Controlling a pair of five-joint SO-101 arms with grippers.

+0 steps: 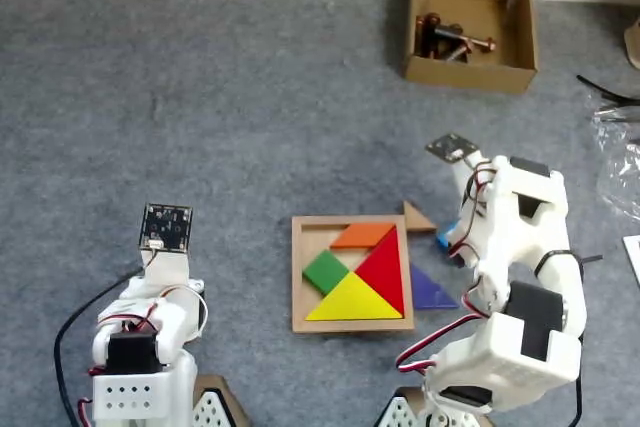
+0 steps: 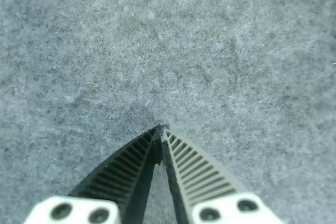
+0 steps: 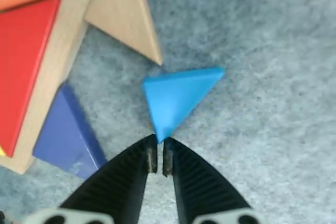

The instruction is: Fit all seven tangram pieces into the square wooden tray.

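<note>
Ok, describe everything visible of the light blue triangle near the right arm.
The light blue triangle is a flat, smooth, solid-coloured piece, material unclear. It lies flat on the grey felt, outside the wooden tray, apart from the tan triangle and the dark blue piece beside it. One corner points at the right tool, whose tips sit close together right at that corner; whether they touch it cannot be told.

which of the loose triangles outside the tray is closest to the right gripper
The light blue triangle: one corner sits at the tips of the right gripper. The tan wooden triangle and the dark blue triangle lie farther, beside the square wooden tray.
</note>
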